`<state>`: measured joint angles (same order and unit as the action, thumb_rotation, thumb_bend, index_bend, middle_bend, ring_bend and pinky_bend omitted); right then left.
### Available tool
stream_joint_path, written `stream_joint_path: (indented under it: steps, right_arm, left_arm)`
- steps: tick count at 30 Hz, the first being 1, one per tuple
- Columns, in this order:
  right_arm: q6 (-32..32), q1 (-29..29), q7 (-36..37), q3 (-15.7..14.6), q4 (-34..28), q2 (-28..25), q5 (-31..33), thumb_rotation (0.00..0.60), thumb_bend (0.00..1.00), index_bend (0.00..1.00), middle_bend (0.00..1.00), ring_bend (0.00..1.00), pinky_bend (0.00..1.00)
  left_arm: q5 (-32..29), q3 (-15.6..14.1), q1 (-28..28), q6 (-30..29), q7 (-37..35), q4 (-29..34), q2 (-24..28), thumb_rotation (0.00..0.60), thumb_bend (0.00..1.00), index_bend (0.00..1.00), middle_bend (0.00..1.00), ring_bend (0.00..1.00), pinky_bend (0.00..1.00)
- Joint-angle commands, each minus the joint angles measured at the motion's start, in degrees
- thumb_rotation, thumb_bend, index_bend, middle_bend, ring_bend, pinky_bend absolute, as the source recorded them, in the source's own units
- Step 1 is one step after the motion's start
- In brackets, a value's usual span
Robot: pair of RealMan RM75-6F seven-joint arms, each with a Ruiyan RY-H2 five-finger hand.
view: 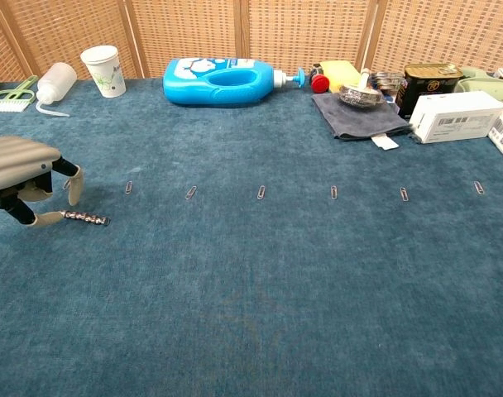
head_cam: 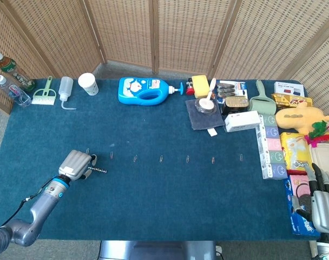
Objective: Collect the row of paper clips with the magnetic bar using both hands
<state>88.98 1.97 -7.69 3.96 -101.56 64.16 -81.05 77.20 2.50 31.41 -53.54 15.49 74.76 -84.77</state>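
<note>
The magnetic bar (view: pixel 87 217), a short beaded metal rod, lies flat on the blue cloth at the left; it also shows as the bar (head_cam: pixel 98 170) in the head view. My left hand (view: pixel 24 169) hovers over its left end, fingers apart. One fingertip (view: pixel 50 218) touches the bar's left end and another finger (view: pixel 74 187) hangs just behind it. The row of paper clips (view: pixel 261 192) runs rightward across the table, from a clip (view: pixel 128 188) near the hand to a far clip (view: pixel 479 188). My right hand (head_cam: pixel 322 203) rests at the table's right edge, fingers spread, holding nothing.
Along the back stand a blue detergent bottle (head_cam: pixel 145 90), a paper cup (head_cam: pixel 88 83), a squeeze bottle (head_cam: pixel 66 89) and a small brush (head_cam: pixel 45 95). A grey cloth with a bowl (head_cam: pixel 204 111), a white box (head_cam: pixel 242 121) and packaged goods (head_cam: pixel 272 146) crowd the right side.
</note>
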Motion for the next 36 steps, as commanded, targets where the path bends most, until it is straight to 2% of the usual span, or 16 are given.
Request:
stream_joint_path:
  steps: [1,24,36]
  right_arm:
    - [0.05,0.06,0.03,0.0,0.03,0.0,0.02,0.6,0.39,0.01,0.05,0.0,0.09]
    - [0.38,0.78,0.34,-0.01,0.2,0.11,0.48,0.6,0.39,0.01,0.05,0.0,0.09]
    - [0.23,0.96,0.88,-0.05,0.53,0.15,0.57,0.6,0.39,0.01,0.05,0.0,0.09]
  left_arm:
    - [-0.21,-0.03,0.12,0.06,0.02,-0.41,-0.41,0.6,0.32,0.47,1.0,1.0,1.0]
    - [-2.16,-0.21,1.14,1.26,0.27,-1.84,-1.71,0.6,0.32,0.48,1.0,1.0,1.0]
    - [-3.32,-0.02,1.65,1.77,0.79,-1.42,-1.77,0.6,0.37,0.56,1.0,1.0,1.0]
